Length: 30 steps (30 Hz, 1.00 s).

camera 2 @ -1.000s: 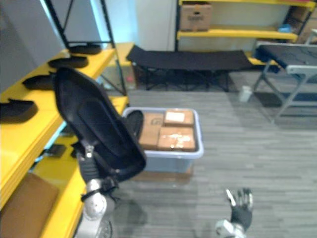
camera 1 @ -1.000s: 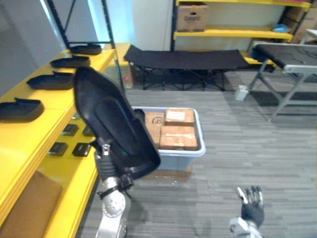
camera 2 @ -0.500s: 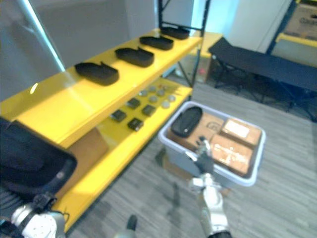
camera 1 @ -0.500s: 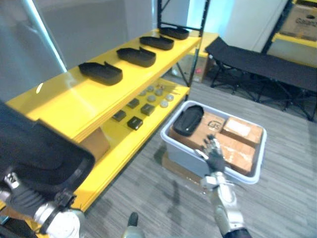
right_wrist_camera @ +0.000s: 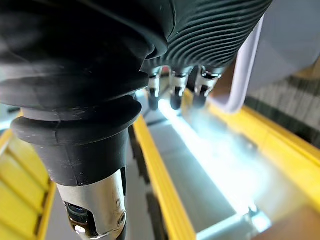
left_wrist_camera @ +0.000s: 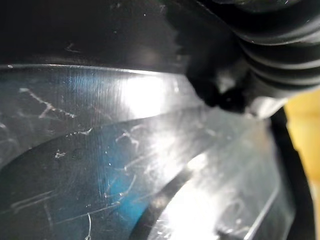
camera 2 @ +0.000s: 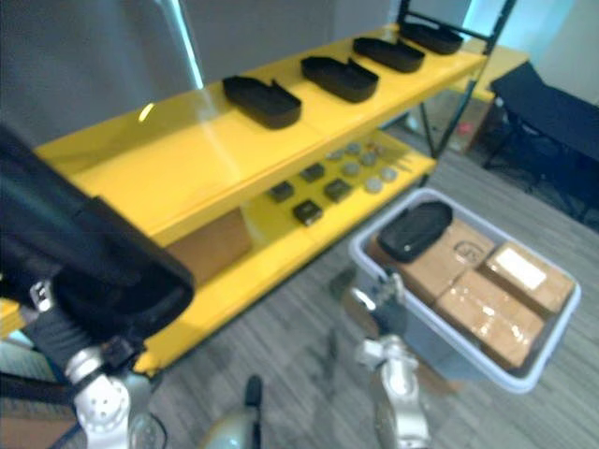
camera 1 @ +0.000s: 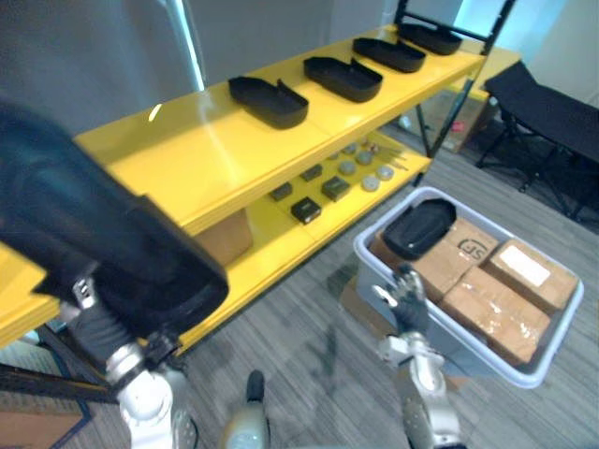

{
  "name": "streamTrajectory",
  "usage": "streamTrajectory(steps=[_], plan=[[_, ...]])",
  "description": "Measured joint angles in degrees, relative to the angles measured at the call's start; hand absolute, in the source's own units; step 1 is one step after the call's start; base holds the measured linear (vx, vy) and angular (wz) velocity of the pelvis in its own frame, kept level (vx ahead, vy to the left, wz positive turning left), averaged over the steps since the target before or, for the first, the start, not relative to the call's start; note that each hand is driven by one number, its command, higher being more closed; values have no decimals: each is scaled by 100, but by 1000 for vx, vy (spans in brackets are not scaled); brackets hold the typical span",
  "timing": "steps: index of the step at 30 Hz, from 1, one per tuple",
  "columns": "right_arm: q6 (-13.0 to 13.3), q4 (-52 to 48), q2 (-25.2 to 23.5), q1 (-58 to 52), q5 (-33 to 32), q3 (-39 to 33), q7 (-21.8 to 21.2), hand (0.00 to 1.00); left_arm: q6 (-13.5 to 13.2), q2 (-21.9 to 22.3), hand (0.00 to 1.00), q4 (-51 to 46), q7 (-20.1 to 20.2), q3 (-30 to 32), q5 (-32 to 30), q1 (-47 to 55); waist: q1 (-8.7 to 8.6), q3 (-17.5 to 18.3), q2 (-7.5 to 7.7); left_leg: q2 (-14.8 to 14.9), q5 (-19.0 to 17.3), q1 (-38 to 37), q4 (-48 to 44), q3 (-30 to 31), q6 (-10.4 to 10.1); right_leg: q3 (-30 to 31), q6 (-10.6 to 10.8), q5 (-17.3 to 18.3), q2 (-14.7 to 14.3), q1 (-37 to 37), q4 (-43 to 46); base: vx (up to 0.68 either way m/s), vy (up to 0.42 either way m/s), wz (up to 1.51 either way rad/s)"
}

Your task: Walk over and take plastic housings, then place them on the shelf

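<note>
A large black plastic housing (camera 1: pixel 94 238) fills the lower left, held up over the near end of the yellow shelf (camera 1: pixel 201 154). My left hand (camera 1: pixel 94 323) is under it, and the left wrist view has a dark tip pressed on its glossy surface (left_wrist_camera: pixel 125 165). Several more housings lie in a row on the top level, the nearest one (camera 1: pixel 270 100) about mid-shelf. Another housing (camera 1: pixel 419 227) rests in the grey bin (camera 1: pixel 374 245). My right hand (camera 1: pixel 408 301) hangs open and empty in front of that bin.
Small dark and round parts (camera 1: pixel 323 185) lie on the shelf's lower level, with a brown box (camera 1: pixel 225 238) beside them. Cardboard boxes (camera 1: pixel 496 299) fill the bin. A black cot (camera 1: pixel 552 108) stands at the far right, with grey floor between shelf and bin.
The camera has swung, so the whole scene has shifted. The held housing is at about the same height, over the shelf's near end. My right hand stays open by the bin.
</note>
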State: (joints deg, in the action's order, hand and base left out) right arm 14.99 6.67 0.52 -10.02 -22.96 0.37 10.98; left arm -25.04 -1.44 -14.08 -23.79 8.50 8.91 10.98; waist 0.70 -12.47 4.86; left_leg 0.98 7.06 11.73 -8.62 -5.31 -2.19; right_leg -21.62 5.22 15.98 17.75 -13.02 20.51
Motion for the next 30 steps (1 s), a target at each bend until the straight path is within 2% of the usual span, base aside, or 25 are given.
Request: streamTrajectory(steps=[2, 3, 4, 6, 9, 10, 13, 17, 23, 25, 27, 28, 29, 30], plan=[[3, -21, 6, -196, -100, -257, -46, 0, 4, -52, 100, 180, 157, -282, -34, -253, -140, -8, -60, 48, 222, -175, 492, 215, 1, 406, -53, -332, -106, 407, 725, 17, 70, 57], [7, -21, -11, -214, -99, -267, -105, 0, 5, -50, 100, 188, 211, -301, -34, -269, -150, -20, -78, 78, 251, -236, 605, 209, 23, 481, -23, -236, -171, 439, 665, 41, -9, -7], [23, -44, -17, -183, -92, -205, -255, 0, 11, -50, 100, 190, 267, -287, -32, -269, -128, 12, 29, 132, 335, -341, 730, 116, 6, 457, -21, -154, -341, 524, 300, 48, -81, -55], [36, -94, -7, -88, 4, -128, -508, 0, 27, -38, 100, 185, 268, -247, -34, -231, -24, 15, 27, 175, 330, -364, 668, -161, 8, 340, 128, -253, -341, 444, -65, 30, -82, -65], [67, -130, 51, 88, 283, -88, -676, 0, 27, -24, 100, 143, 402, -333, -41, -239, 34, -110, -173, 282, 325, -322, 644, -331, -2, 335, 212, -268, -477, 217, -815, -43, -69, -38], [69, -130, 140, 148, 308, -50, -708, 0, 26, -34, 100, 128, 436, -425, -43, -217, 27, -129, -252, 329, 336, -270, 606, -341, -19, 318, 336, -269, -530, 170, -993, -83, -63, -13], [69, -128, 404, 92, 298, -36, -694, 0, 25, -28, 100, 52, 478, -684, -48, -166, -19, -162, -510, 532, 393, -239, 690, -300, -103, 299, 311, -259, -739, 245, -1004, -146, -65, -1], [69, -128, 433, 9, 290, -36, -667, 0, 16, -30, 100, -99, 479, -731, -48, -76, -70, -110, -609, 608, 465, -248, 825, -305, -138, 302, 247, -223, -814, 342, -929, -61, -32, -1], [69, -128, 225, -213, 40, -3, -722, 0, 13, -34, 100, -176, 427, -727, -103, 64, -92, -107, -614, 502, 482, -252, 835, -352, -127, 312, 264, -197, -688, 381, -862, 11, 3, 1], [69, -128, 198, -246, 28, 21, -731, 0, 13, -35, 100, -200, 424, -726, -152, 65, -113, -106, -606, 409, 443, -257, 832, -347, -104, 275, 305, -137, -587, 371, -810, 34, 24, 12], [74, -128, 162, -255, 54, 9, -711, 0, 13, -37, 100, -241, 468, -711, -283, 61, -115, -123, -543, 241, 342, -276, 777, -330, -98, 175, 217, -9, -412, 299, -729, 66, 62, 20], [76, -128, 118, -258, 62, -7, -685, 0, 13, -42, 100, -317, 533, -704, -290, 58, -108, -134, -409, 119, 230, -264, 653, -342, -52, 117, 183, 42, -247, 240, -707, 102, 100, 15], [85, -133, 122, -247, 53, -39, -639, 0, 9, -42, 100, -400, 619, -696, -295, 40, -103, -158, -367, 22, -39, -260, 339, -378, 39, 128, 180, 39, -146, 136, -490, 148, 106, 18], [107, -109, 176, -245, 44, -56, -554, 0, -1, -45, 100, -389, 666, -692, -339, 4, -139, -175, -345, -15, -289, -249, 24, -331, 11, 173, 62, 7, 42, 384, 427, 119, 75, 20]])
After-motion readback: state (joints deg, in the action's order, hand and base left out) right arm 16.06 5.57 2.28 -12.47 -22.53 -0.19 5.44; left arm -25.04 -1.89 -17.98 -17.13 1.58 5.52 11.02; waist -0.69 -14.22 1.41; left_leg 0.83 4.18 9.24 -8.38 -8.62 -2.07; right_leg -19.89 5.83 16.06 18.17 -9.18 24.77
